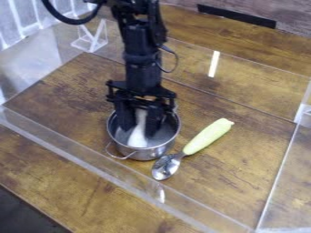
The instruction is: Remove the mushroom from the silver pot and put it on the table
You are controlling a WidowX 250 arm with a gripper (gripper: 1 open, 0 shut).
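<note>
**Mushroom in the silver pot, black arm above it**

The worktop (73, 123), brown wood with visible grain, spreads across most of the view, with clear acrylic panels (91, 155) along its borders. The black robot arm (140, 45) comes down from the top of the view, its lower end over the pot. Below it, the small round silver pot (145, 152) stands upright on the worktop, shiny, with a thin wire handle showing at its side. The tool (144, 114) is at the pot's mouth, dark and partly merged with the shadow there; whether it is released or clenched on anything, I cannot tell. The spoon's yellow-green handle lies on the worktop to the right of the pot, apart from it. The mushroom (138, 130) is inside the pot, its white stem showing below the tool; its cap cannot be made out. The small metal spoon (168, 167) lies just beside the pot, its bowl toward the bottom of the view.
</note>
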